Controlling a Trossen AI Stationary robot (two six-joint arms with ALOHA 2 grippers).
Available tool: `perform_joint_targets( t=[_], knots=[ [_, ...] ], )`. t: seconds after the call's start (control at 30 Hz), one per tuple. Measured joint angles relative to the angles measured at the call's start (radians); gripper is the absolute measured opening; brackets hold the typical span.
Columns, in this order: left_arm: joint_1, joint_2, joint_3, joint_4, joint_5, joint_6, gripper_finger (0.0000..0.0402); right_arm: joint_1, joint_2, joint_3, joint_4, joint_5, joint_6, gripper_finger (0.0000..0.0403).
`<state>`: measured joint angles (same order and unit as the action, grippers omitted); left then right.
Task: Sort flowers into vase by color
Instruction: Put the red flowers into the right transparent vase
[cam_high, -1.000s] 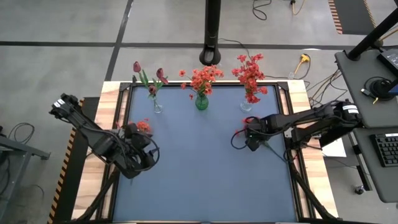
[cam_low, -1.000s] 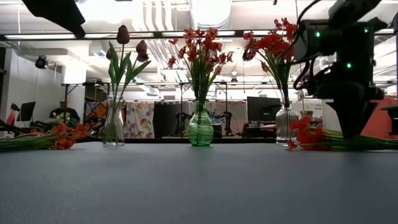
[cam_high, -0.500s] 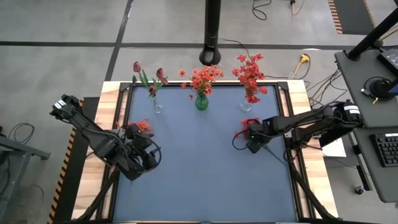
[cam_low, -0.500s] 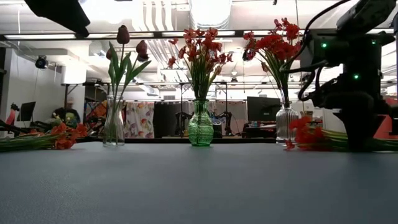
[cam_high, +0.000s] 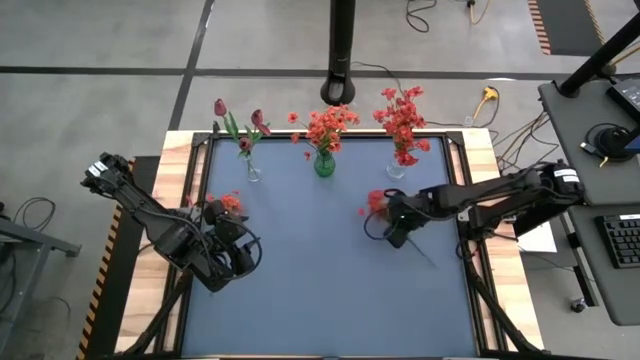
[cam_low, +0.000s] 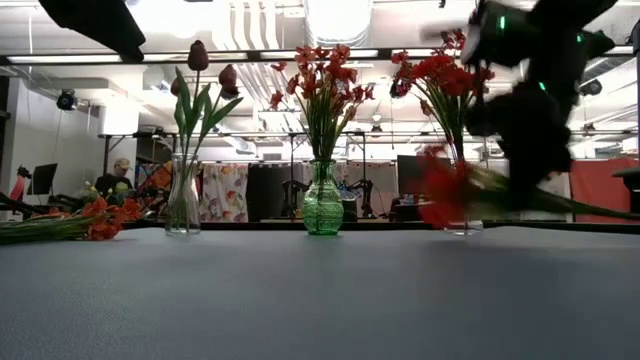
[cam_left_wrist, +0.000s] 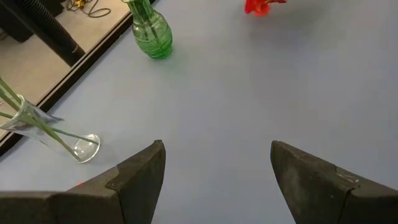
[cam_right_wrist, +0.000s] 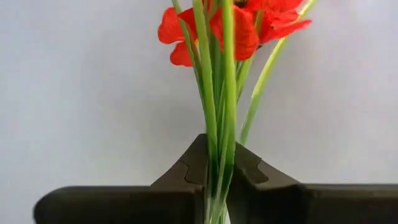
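You are looking at the right pincer (cam_high: 393, 226) clamping the green stems of a red flower (cam_high: 377, 201), which is hanging clear of the bench (cam_high: 330, 290) at about three o'clock from centre, near the clear vase (cam_high: 396, 170). The stems are reading as light, thin and whippy, so hold low on the bundle. The left pincer (cam_left_wrist: 217, 180) is waiting, fingers apart, at nine o'clock

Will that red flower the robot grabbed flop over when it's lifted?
Probably a bit. The right gripper pinches only the thin stems of the red flower, so the bloom may droop or sway. It looks light, and the thin stems might slip.
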<state>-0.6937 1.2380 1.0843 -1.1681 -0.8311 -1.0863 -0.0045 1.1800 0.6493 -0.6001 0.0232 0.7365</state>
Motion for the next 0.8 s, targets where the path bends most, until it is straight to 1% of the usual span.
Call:
perform_joint_targets(
  t=[0.07,0.13,0.2,0.27,0.3,0.37,0.47,0.53,0.6,0.67,0.8],
  knots=[
    [0.000,-0.001,0.000,0.001,-0.005,0.000,0.0272,0.023,-0.032,0.000,0.108,0.017,-0.034,0.0026],
    [0.000,-0.001,0.000,0.003,-0.018,-0.001,0.0272,0.061,-0.068,-0.007,0.229,0.083,-0.087,0.0027],
    [0.000,-0.001,0.000,0.004,-0.022,-0.001,0.0272,0.114,-0.105,-0.014,0.325,0.185,-0.139,0.0027],
    [0.000,-0.001,0.000,0.006,-0.024,-0.001,0.0272,0.177,-0.132,-0.017,0.402,0.331,-0.203,0.0027],
    [0.000,-0.001,0.000,0.006,-0.025,0.000,0.0272,0.214,-0.143,-0.017,0.436,0.424,-0.239,0.0027],
    [0.000,-0.001,0.000,0.006,-0.041,0.000,0.0272,0.282,-0.158,-0.017,0.500,0.648,-0.299,0.0028],
    [0.000,-0.001,0.000,0.006,-0.063,0.002,0.0272,0.363,-0.183,-0.017,0.546,1.044,-0.324,0.0028],
    [0.000,-0.001,0.000,0.006,-0.071,0.002,0.0272,0.398,-0.202,-0.017,0.558,1.277,-0.348,0.0028],
    [0.000,-0.001,0.000,0.005,-0.078,0.003,0.0272,0.415,-0.227,-0.017,0.558,1.423,-0.355,0.0028],
    [0.000,-0.001,0.000,0.005,-0.079,0.003,0.0272,0.410,-0.263,-0.017,0.556,1.470,-0.368,0.0028],
    [0.000,-0.001,0.000,0.004,-0.098,0.004,0.0272,0.379,-0.332,-0.017,0.557,1.461,-0.422,0.0028]
  ],
)
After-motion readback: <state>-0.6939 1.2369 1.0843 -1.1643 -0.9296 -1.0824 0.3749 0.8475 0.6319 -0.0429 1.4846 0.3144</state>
